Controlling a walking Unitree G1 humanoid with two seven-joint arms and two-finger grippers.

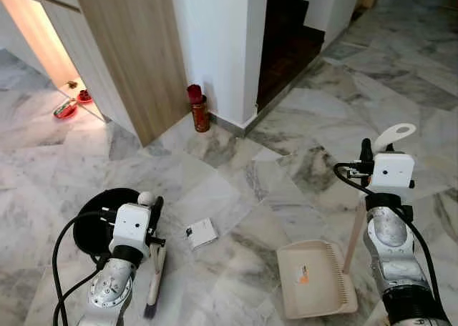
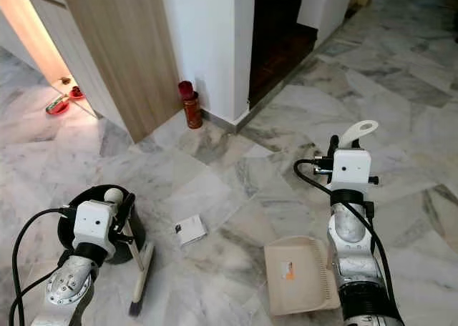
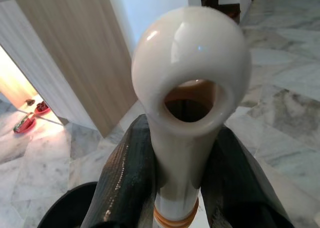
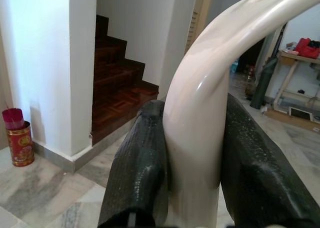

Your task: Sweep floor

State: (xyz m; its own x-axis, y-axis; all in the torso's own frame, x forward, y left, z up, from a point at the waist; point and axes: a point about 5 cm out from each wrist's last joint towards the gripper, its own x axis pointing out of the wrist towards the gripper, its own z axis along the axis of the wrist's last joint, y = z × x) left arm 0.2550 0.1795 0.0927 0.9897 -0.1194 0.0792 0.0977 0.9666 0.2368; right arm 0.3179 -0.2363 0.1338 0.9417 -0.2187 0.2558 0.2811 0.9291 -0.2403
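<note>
Left gripper (image 3: 175, 188) is clenched on the cream handle of the brush (image 1: 155, 279); both black fingers (image 3: 125, 188) press against the shaft just below its looped end. The brush stands near upright, tilted slightly, with its dark bristles touching the marble floor (image 1: 236, 161) beside the robot's left arm. A black round bin (image 2: 132, 229) stands on the floor just behind that arm.

Right gripper (image 4: 192, 188) is grasping the curved cream handle of the dustpan (image 1: 315, 279), one finger on each side of the shaft. The dustpan's tray rests flat on the floor to the left of the right arm, with a small orange mark on its inner surface and a toothed comb edge along the side next to that arm; the handle rises upright to a looped top (image 1: 395, 134).

A small white piece of litter (image 1: 201, 233) with a dark printed patch lies on the floor between brush and dustpan, apart from both.

A red tin (image 1: 200, 113) stands against the base of the white wall (image 1: 222, 47), next to the wooden panel (image 1: 136, 54). Dark wooden stairs (image 4: 115, 88) rise beyond the wall corner.
</note>
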